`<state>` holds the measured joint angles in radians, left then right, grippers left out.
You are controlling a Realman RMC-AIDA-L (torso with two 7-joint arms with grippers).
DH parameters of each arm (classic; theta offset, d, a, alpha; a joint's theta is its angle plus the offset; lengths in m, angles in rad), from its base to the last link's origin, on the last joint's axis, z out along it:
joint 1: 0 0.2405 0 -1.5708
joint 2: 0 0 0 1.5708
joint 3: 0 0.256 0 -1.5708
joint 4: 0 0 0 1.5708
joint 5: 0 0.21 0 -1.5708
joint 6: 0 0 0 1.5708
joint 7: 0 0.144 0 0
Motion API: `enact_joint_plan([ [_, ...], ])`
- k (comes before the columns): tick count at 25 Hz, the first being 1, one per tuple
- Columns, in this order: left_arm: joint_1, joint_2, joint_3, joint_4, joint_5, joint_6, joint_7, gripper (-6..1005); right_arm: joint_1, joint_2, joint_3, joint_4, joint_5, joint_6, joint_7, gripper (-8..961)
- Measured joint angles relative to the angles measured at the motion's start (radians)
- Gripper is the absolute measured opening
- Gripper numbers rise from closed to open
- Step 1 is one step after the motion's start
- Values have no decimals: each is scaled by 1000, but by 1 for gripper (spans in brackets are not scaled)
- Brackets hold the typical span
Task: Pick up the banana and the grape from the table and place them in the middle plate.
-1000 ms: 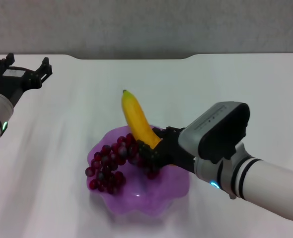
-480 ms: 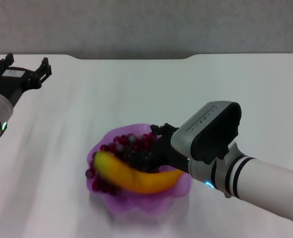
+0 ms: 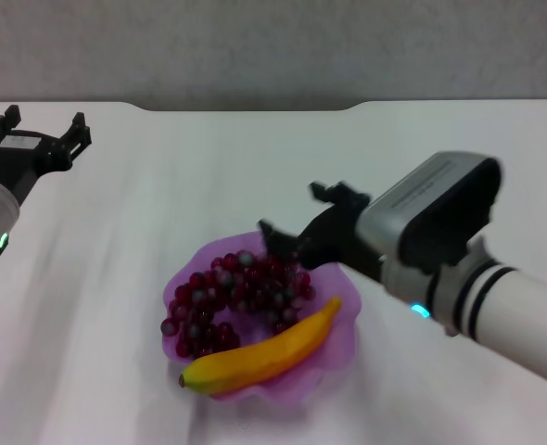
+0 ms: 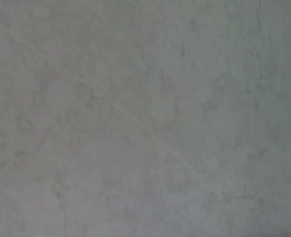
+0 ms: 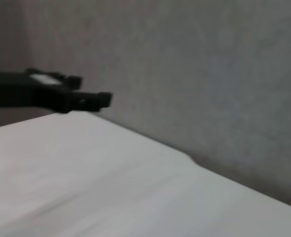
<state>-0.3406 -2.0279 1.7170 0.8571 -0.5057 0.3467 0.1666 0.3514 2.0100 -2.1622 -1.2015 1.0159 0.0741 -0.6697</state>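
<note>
Surface: you see one white table (image 3: pixel 162 158) with a dark notched far edge, filling most of the frame.
Right gripper (image 3: pixel 297 218): centre right, fingers spread open, holding nothing, just above the plate's far rim.
Left gripper (image 3: pixel 37 130): upper left, fingers apart, empty.
Middle plate (image 3: pixel 334 348): one, purple, lower centre; it holds both fruits.
Grape (image 3: pixel 236 292): one bunch, in the plate's far half.
Banana (image 3: pixel 264 357): one, along the near rim, long axis lower left to upper right, dark tip at lower left.
</note>
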Motion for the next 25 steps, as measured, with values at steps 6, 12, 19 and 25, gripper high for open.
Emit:
enact_joint_plan([
  [6, 0, 0, 0, -2, -1, -1, 2, 891, -62, -1, 125, -18, 15, -13, 4, 889],
  [12, 7, 1, -1, -3, -3, 3, 0, 891, -89, -2, 245, -4, 42, -6, 3, 888],
  [19, 3, 0, -1, -3, -4, 3, 1, 892, -75, -5, 379, 61, 98, 55, -13, 886],
  [25, -1, 0, -1, -12, -2, 3, -1, 891, -46, -5, 472, 138, 112, 35, -27, 884],
])
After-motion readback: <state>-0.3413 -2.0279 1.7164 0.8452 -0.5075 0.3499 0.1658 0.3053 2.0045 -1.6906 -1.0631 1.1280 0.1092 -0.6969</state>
